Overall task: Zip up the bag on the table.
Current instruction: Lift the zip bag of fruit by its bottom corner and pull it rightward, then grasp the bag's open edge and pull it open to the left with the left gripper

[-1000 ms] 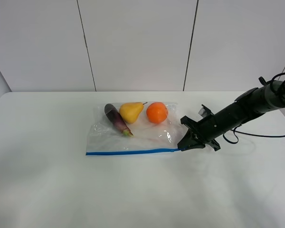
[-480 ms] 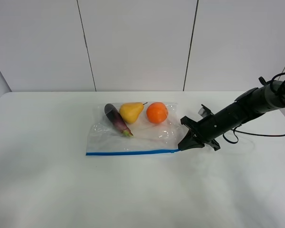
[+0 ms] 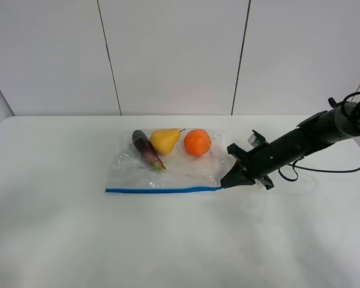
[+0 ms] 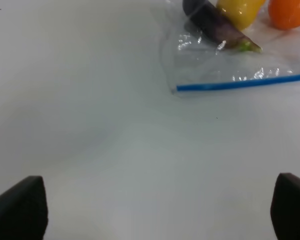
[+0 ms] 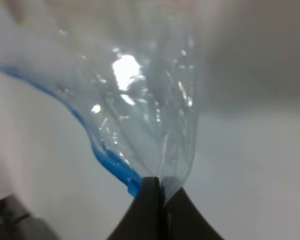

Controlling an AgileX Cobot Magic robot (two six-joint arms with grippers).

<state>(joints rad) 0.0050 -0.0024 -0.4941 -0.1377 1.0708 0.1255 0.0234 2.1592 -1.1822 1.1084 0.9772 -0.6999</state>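
White table [image 3: 60, 240], clear bag [image 3: 183, 175] holding eggplant [image 3: 146, 150], pear [image 3: 165, 141], orange [image 3: 197, 142]

one each: bag [image 3: 168, 175], eggplant [image 3: 145, 150], pear [image 3: 165, 141], orange [image 3: 197, 142]

**Cropped edges, one blurred close-up**

In the left wrist view, the left gripper [image 4: 155, 207] shows only two dark fingertips [image 4: 17, 210], wide apart and cut by the frame. The eggplant [image 4: 215, 24], pear [image 4: 240, 10] and orange [image 4: 290, 12] are clipped, and the blue zipper strip [image 4: 240, 83] of the bag [image 4: 205, 60] runs out of frame. The right wrist view is blurred: the right gripper [image 5: 159, 200], pinched on crumpled bag plastic, is cropped, and the bag's contents cannot be made out. From the high camera, the table [image 3: 60, 240] loses its near edge and both near corners, and the right arm [image 3: 324, 129] is cut off.
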